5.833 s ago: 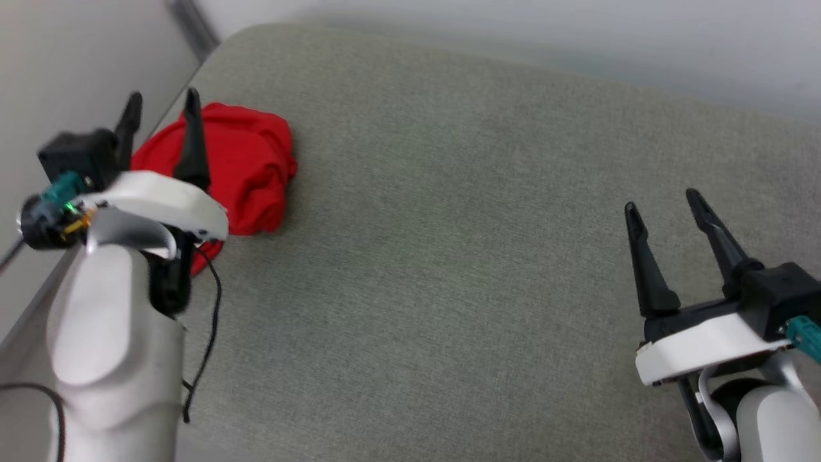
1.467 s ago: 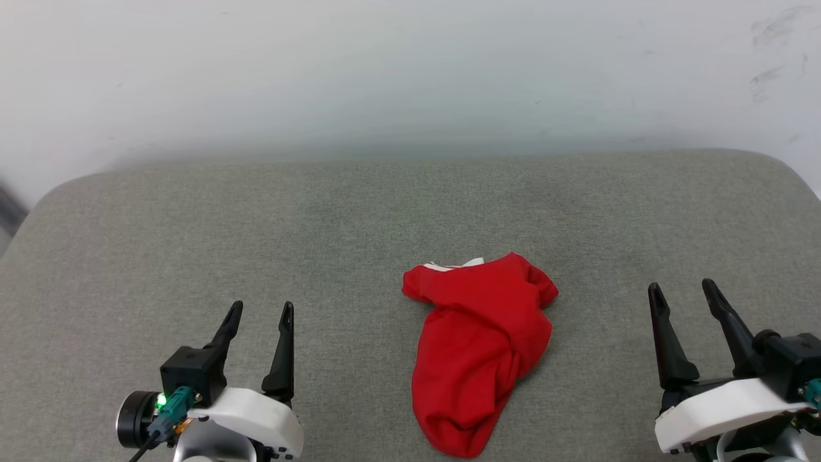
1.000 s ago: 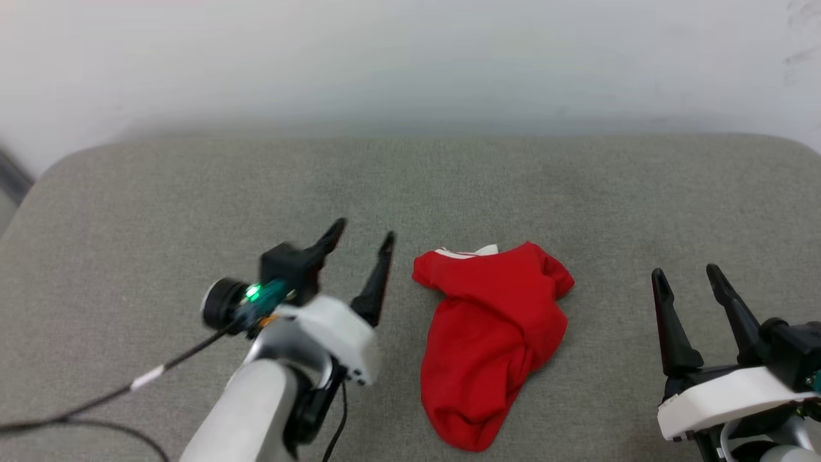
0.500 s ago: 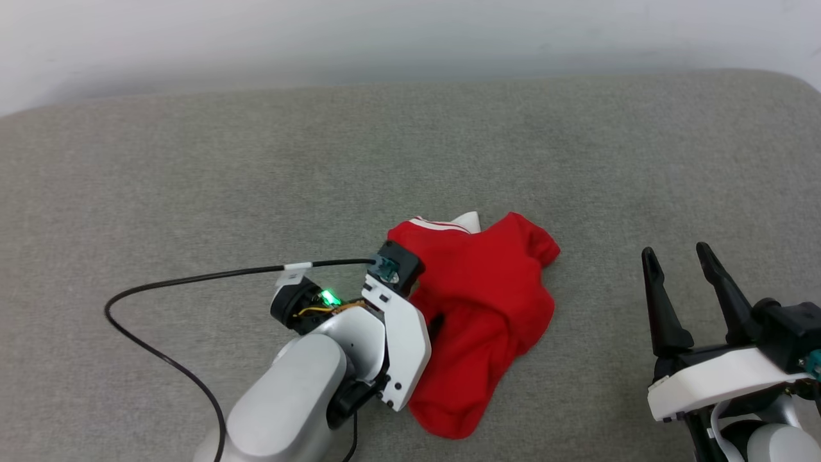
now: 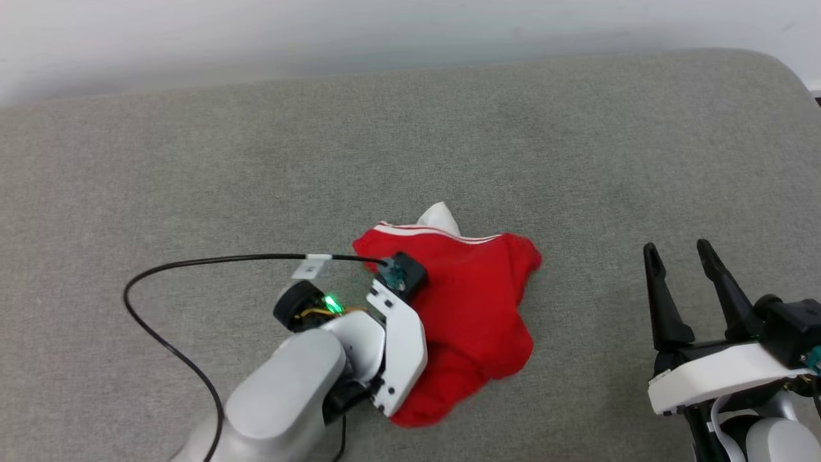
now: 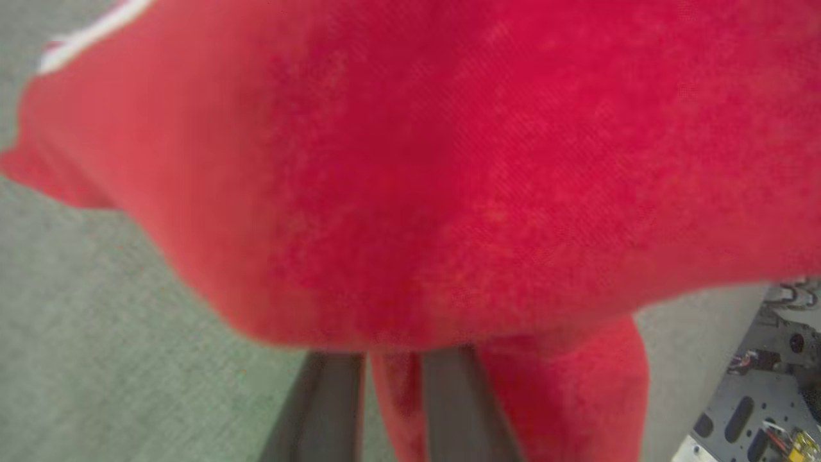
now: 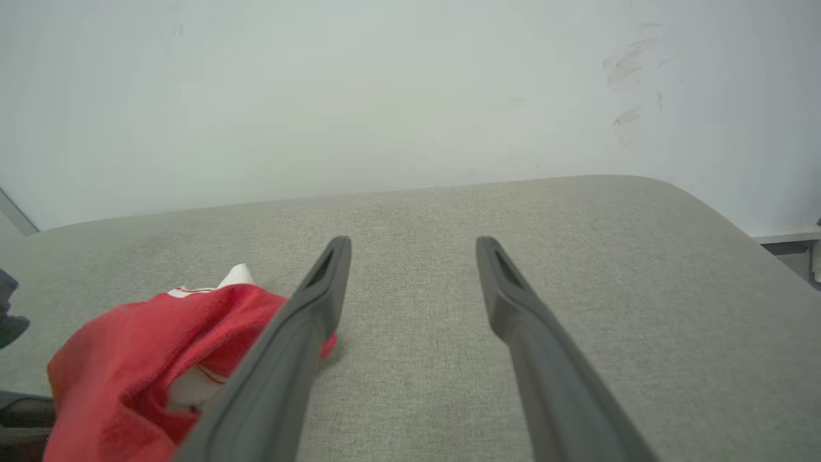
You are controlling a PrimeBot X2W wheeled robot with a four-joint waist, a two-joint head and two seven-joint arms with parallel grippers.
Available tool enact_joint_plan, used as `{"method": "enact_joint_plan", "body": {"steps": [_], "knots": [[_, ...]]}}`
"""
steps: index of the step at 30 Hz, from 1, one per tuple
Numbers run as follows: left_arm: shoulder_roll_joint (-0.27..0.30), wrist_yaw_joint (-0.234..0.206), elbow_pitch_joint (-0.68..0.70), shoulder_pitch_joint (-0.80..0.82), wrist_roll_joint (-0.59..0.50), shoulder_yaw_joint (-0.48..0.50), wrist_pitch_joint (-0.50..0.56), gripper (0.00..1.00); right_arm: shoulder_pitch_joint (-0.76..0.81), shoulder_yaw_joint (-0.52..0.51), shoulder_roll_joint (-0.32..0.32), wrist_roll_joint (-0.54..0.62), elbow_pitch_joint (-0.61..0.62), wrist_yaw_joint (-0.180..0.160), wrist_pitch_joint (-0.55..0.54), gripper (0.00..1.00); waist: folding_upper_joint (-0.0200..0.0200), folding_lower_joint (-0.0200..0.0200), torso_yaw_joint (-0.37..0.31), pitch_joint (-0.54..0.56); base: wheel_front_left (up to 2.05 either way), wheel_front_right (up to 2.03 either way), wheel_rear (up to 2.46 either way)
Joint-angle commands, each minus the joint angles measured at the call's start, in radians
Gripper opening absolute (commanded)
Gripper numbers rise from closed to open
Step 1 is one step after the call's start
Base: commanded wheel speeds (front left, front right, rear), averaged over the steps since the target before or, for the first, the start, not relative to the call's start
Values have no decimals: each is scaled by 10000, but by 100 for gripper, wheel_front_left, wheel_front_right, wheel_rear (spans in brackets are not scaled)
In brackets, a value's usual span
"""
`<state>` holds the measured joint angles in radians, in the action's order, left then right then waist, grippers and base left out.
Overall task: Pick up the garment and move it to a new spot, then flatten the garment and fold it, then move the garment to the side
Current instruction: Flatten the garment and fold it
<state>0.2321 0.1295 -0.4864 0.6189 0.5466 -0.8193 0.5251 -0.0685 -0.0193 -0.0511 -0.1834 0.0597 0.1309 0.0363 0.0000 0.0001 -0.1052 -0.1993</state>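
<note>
The crumpled bright red soft-knit T-shirt (image 5: 474, 301), with a white sleeve tip and thin white stripes, lies bunched mid-width near the front edge of the round-cornered grey woven-fabric cushion (image 5: 577, 141), a fold clenched in the left end effector (image 6: 394, 391), while the right end effector (image 5: 677, 245) stands released, dark tapered fingers spread, toward the right edge

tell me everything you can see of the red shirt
The garment is a bright red, soft-looking shirt, crumpled in a loose heap on the grey cushion. A white sleeve piece edged with thin red-and-white stripes pokes out at its far side. The left gripper pinches a red fold between its jaws at the heap's left side; the right gripper stands open, apart from it.
</note>
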Motion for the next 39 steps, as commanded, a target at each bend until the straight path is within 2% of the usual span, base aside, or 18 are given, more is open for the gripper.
{"method": "enact_joint_plan", "body": {"steps": [1, 6, 11, 17, 21, 22, 23, 24, 34, 39], "knots": [[128, -92, 20, 198, -96, 130, -191, 0, -17, -25, 12, -5, -20, -3, 79, 100, 0, -1, 51, 36, 0, 0, 0], [378, -836, 655, -35, -162, 826, -1642, 0, 56, -141, 10, -38, -83, -5, 59, 100, 0, -1, 319, 223, 0, 0, 0], [907, -2030, 1663, -1372, 261, 1888, -2729, 0, 101, -227, 12, -64, -67, -3, 82, 100, 0, -1, 530, 339, 0, 0, 0], [1404, -3262, 2567, -4025, 1204, 2847, -3123, 0, 192, -270, 12, -81, -61, -3, 78, 100, 0, -1, 672, 420, 0, 0, 0], [1526, -3628, 2798, -5390, 1753, 3089, -3020, 0, 228, -312, 12, -63, -82, -3, 55, 100, 0, -1, 736, 533, 0, 0, 0], [1556, -3621, 2859, -5573, 1808, 3081, -2989, 33, 245, -325, 12, -61, -83, -3, 49, 100, 0, -1, 757, 569, 0, 0, 0], [1556, -3626, 2937, -5678, 1854, 3077, -2992, 96, 246, -340, 13, -44, -83, -3, 34, 100, 0, -1, 773, 603, 0, 0, 0], [1566, -3735, 3160, -5674, 1709, 3129, -3255, 100, 281, -357, 12, -6, -99, -3, 13, 100, 0, -1, 789, 726, 0, 0, 0], [1637, -4796, 4241, -5473, 562, 3744, -5360, 100, 707, -445, 12, 105, 49, -3, -249, 100, 0, -1, 820, 1511, 0, 0, 0], [1775, -4922, 4670, -5329, 442, 3987, -5775, 100, 843, -467, 12, 59, 196, -3, -344, 100, 0, -1, 846, 1676, 0, 0, 0]]}}
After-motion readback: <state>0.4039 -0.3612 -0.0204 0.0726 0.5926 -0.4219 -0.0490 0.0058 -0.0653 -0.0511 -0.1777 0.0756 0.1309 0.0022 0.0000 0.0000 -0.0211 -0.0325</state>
